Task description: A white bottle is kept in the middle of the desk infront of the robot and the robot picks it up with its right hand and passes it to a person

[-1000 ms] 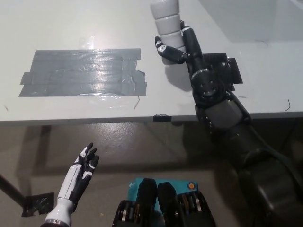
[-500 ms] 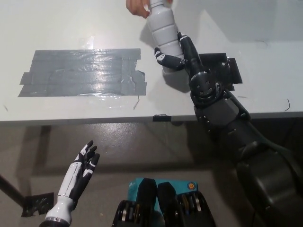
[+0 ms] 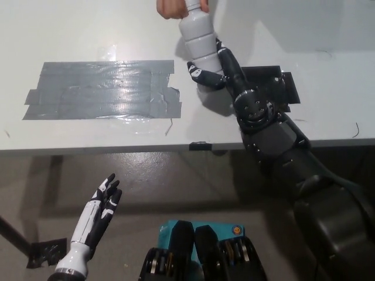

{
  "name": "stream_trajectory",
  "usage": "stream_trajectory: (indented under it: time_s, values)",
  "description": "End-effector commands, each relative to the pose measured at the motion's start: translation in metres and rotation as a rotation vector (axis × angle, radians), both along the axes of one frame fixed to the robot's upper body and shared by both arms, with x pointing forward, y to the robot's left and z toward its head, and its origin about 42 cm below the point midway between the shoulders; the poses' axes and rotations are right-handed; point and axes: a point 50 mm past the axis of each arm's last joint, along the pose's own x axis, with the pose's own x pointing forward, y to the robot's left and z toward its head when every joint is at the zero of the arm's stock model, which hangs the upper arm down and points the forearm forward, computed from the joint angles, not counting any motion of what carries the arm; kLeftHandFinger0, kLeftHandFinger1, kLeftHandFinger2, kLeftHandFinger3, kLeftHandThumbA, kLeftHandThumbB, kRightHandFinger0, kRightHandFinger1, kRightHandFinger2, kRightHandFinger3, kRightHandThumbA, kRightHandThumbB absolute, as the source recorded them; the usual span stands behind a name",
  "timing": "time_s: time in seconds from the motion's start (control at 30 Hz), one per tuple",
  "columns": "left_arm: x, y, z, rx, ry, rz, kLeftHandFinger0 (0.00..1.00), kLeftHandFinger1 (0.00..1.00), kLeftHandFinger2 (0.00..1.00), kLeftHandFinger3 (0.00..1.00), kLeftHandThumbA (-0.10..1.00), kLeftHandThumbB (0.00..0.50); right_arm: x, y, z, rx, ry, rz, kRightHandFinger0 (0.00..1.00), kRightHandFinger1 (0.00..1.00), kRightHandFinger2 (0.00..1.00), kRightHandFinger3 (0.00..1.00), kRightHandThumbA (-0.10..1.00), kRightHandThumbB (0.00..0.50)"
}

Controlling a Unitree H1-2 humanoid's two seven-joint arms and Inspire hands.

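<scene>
White bottle [image 3: 199, 42]: we see it raised over the desk [image 3: 88, 35] at about 12 o'clock in the head view, tilted so its top leans toward the far edge.
Right hand [image 3: 220, 69]: our black hand wraps the bottle's lower part, fingers curled round it from both sides; the arm runs back to 5 o'clock.
Person's hand [image 3: 176, 8]: it shows at the top edge, near 12 o'clock, and touches the bottle's top end; we cannot tell how firmly it grips.
Left hand [image 3: 101, 206]: our white hand rests low at 7 o'clock, below the desk's near edge, fingers spread apart and holding nothing.
Grey tape patch [image 3: 102, 89]: a wide patch of overlapping strips lies flat on the desk at 10 o'clock, well apart from the bottle.
Black plate [image 3: 275, 82]: a dark flat piece lies on the desk at 2 o'clock, partly under our right wrist.
Desk: its pale surface fills the upper half of the view.
</scene>
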Motion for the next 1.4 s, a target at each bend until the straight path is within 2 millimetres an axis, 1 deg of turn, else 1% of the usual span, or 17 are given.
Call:
stream_trajectory:
  time_s: [0.0,0.3,0.37,0.47,0.53,0.7,0.73,0.83,0.87,0.9,0.97,1.0,1.1,1.17,1.23,1.27,1.37]
  values:
    - [0.008,0.003,0.016,0.014,-0.050,-0.010,1.00,1.00,1.00,1.00,0.90,0.050,0.009,0.008,0.042,0.006,-0.096,0.113,1.00,1.00,1.00,1.00,0.67,0.500]
    - [0.008,0.003,0.014,0.007,-0.052,-0.011,1.00,1.00,1.00,1.00,0.89,0.055,0.008,0.005,0.047,0.009,-0.152,0.117,1.00,1.00,1.00,1.00,0.92,0.500]
    - [0.008,0.003,0.015,0.008,-0.050,-0.011,1.00,1.00,1.00,1.00,0.90,0.044,0.007,0.003,0.050,0.020,-0.178,0.121,1.00,1.00,1.00,1.00,0.94,0.500]
    - [0.006,0.004,0.013,0.013,-0.048,-0.005,1.00,1.00,1.00,1.00,0.89,0.001,0.005,-0.001,0.055,0.015,-0.226,0.120,1.00,1.00,1.00,1.00,0.97,0.500]
    - [0.005,0.003,0.012,0.017,-0.052,-0.008,1.00,1.00,1.00,1.00,0.91,0.000,0.003,-0.005,0.059,0.018,-0.251,0.120,1.00,1.00,1.00,1.00,0.96,0.500]
    - [0.005,0.005,0.015,-0.002,-0.053,-0.010,1.00,1.00,1.00,1.00,0.90,0.022,-0.021,-0.030,0.080,0.081,-0.383,0.147,1.00,1.00,1.00,1.00,0.96,0.500]
    - [0.006,0.005,0.016,-0.006,-0.057,-0.007,1.00,1.00,1.00,1.00,0.84,0.001,-0.030,-0.035,0.087,0.083,-0.415,0.153,1.00,1.00,1.00,1.00,0.98,0.500]
    - [0.010,0.005,0.018,0.005,-0.057,-0.004,1.00,1.00,1.00,1.00,0.85,0.000,-0.080,-0.058,0.104,0.097,-0.514,0.173,1.00,1.00,1.00,1.00,1.00,0.489]
    - [0.011,0.005,0.019,0.005,-0.058,-0.004,1.00,1.00,1.00,1.00,0.85,0.000,-0.083,-0.060,0.105,0.099,-0.519,0.175,1.00,1.00,1.00,1.00,1.00,0.489]
    - [0.013,0.005,0.020,0.005,-0.062,-0.003,1.00,1.00,1.00,1.00,0.86,0.000,-0.105,-0.070,0.106,0.122,-0.574,0.189,1.00,1.00,1.00,1.00,0.98,0.466]
    - [0.017,0.004,0.021,0.009,-0.074,-0.004,1.00,1.00,1.00,1.00,0.88,0.000,-0.137,-0.081,0.107,0.138,-0.637,0.199,1.00,1.00,1.00,1.00,1.00,0.480]
    - [0.019,0.004,0.022,0.009,-0.078,-0.006,1.00,1.00,1.00,1.00,0.89,0.006,-0.150,-0.085,0.106,0.150,-0.657,0.201,1.00,1.00,1.00,1.00,1.00,0.464]
    - [0.027,0.003,0.027,0.004,-0.091,-0.004,1.00,1.00,1.00,1.00,0.85,0.000,-0.204,-0.101,0.101,0.205,-0.733,0.223,1.00,1.00,1.00,1.00,0.99,0.437]
    - [0.032,0.003,0.030,0.005,-0.098,-0.001,1.00,1.00,1.00,1.00,0.86,0.000,-0.220,-0.103,0.102,0.231,-0.762,0.236,1.00,1.00,1.00,1.00,0.98,0.443]
    - [0.034,0.003,0.031,0.000,-0.099,0.001,1.00,1.00,1.00,1.00,0.86,0.000,-0.240,-0.107,0.097,0.248,-0.780,0.241,1.00,1.00,1.00,1.00,1.00,0.451]
    - [0.034,0.004,0.031,-0.001,-0.099,0.004,1.00,1.00,1.00,1.00,0.86,0.000,-0.249,-0.109,0.092,0.253,-0.786,0.237,1.00,1.00,1.00,1.00,1.00,0.422]
    - [0.033,0.005,0.029,0.010,-0.110,-0.001,1.00,1.00,1.00,1.00,0.90,0.008,-0.267,-0.113,0.067,0.258,-0.772,0.229,1.00,1.00,1.00,1.00,0.98,0.389]
